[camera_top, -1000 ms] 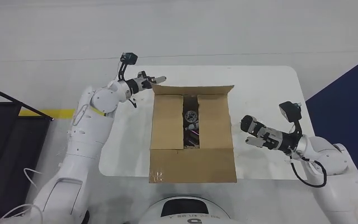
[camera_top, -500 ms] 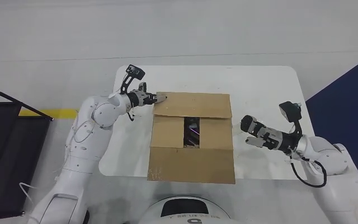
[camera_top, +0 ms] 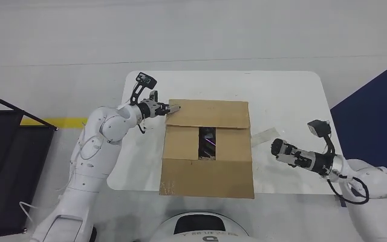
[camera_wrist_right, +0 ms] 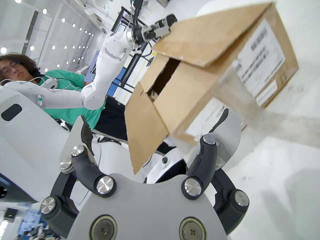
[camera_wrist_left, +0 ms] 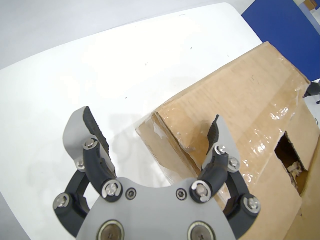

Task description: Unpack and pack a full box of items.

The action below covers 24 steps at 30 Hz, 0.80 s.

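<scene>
A brown cardboard box (camera_top: 205,151) stands mid-table. Its far flap (camera_top: 208,113) lies folded down over the top. Between the two side flaps a gap (camera_top: 207,142) shows dark items inside. My left gripper (camera_top: 170,109) is open at the box's far left corner; in the left wrist view its fingertips (camera_wrist_left: 91,122) straddle that corner of the box (camera_wrist_left: 250,106). My right gripper (camera_top: 279,148) hangs open to the right of the box, holding nothing. The right wrist view looks at the box (camera_wrist_right: 212,76) from the side, with the right gripper (camera_wrist_right: 155,126) in front.
A strip of clear tape (camera_top: 266,135) lies on the white table (camera_top: 284,97) between the box and my right gripper; it is blurred as tape (camera_wrist_right: 240,101) in the right wrist view. The box's near flap (camera_top: 205,178) juts over the table's front edge.
The far flap stood up a second ago; my left gripper pushed it down over the box top. My right arm has drawn back to the right, uncovering the tape strip.
</scene>
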Motion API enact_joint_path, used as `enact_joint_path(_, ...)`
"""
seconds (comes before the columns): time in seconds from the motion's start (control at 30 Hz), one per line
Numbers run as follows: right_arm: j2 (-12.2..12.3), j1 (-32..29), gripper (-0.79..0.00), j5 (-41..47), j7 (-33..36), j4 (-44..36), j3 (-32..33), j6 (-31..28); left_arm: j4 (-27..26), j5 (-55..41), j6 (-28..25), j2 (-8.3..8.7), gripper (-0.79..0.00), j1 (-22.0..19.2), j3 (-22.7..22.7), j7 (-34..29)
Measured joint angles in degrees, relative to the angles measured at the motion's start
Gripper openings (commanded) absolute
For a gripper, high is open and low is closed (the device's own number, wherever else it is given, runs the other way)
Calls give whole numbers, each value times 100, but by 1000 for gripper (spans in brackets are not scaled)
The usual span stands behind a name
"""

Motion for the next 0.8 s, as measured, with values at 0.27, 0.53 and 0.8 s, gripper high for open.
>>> enact_joint_path(0.27,100,283,0,-456,1232,-163,-569,1228,151,-5,-38,13,0,-162,124,42)
enact_joint_path(0.53,91,766,0,-498,1560,-115,-1429,1464,283,-43,-34,42,0,-236,128,113)
enact_joint_path(0.8,79,1297,0,1116,1822,187,-1947,1714,325,-61,7,70,0,-203,152,202)
